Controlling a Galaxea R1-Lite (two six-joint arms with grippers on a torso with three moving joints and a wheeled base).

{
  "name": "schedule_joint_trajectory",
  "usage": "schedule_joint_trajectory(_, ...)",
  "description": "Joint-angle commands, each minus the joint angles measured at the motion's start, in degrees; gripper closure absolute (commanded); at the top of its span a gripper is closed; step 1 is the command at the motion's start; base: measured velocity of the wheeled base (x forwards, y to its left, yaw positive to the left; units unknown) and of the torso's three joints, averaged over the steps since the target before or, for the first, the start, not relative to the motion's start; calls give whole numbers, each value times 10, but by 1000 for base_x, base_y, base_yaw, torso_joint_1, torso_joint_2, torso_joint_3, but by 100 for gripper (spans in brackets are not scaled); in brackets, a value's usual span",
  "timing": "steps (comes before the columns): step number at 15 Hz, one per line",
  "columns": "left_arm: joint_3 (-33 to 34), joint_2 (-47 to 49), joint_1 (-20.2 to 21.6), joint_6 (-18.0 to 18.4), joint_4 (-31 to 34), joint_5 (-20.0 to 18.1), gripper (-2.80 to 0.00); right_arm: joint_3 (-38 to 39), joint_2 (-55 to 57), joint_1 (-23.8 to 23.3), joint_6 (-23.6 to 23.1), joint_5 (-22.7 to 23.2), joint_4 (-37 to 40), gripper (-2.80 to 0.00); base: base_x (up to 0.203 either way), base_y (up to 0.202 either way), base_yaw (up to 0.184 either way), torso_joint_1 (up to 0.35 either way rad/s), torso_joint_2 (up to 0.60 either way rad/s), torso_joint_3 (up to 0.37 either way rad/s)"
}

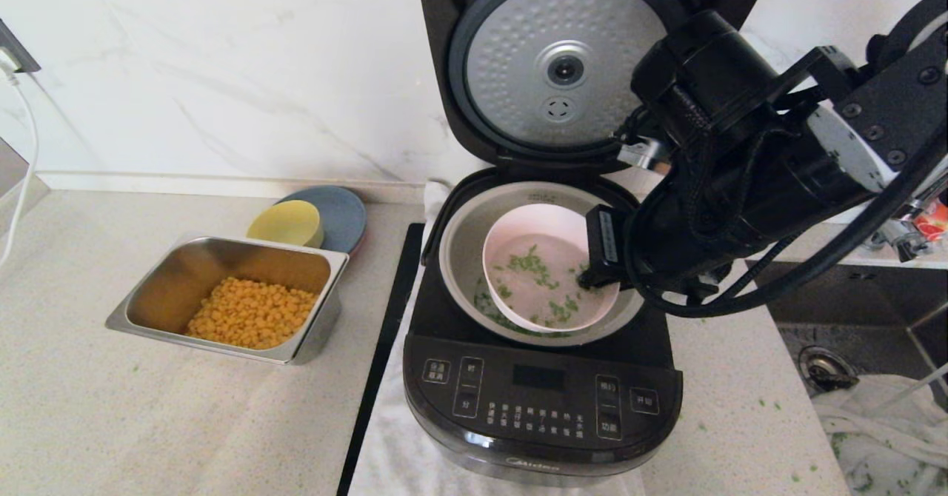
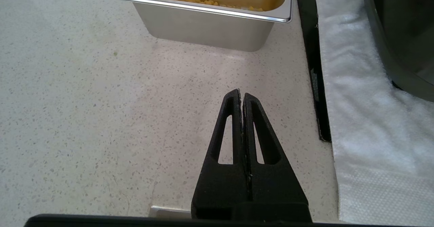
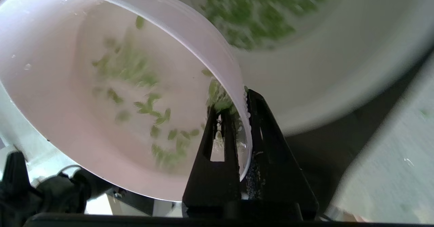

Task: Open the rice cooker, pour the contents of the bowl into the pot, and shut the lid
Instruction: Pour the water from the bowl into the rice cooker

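Right fingers [image 3: 242, 110] on tilted bowl [image 3: 101, 95]

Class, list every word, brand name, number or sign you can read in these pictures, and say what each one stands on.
"Midea": brand logo, faint, on the lower front edge of the rice cooker.
White Chinese labels on the cooker's button panel: too small to read.
The panel's dark display window: blank.
Sticker on the right claw housing: unreadable.
Steel tray, bowl, pot: no readable text.
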State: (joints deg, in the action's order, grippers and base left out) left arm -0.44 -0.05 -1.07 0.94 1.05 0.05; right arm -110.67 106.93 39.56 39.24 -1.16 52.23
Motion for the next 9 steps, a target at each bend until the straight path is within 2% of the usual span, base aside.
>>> schedule_joint_trajectory(1,0,-1,-1,0,0,0,0,-1,24,3,2,-9,-20,0,0,0,0,0,0,0)
schedule_joint_trajectory(3,1,-1,0,0,0,0,0,-1,37,5,2,-49,-41,0,0,0,0,0,0,0)
schedule_joint_trajectory(7,0,-1,0,0,0,0,0,-1,55,8,6,-77,-81,0,0,0,0,0,0,0)
schedule_joint_trajectory(9,1,-1,0,0,0,0,0,-1,55,10,7,-113,-96,0,0,0,0,0,0,0)
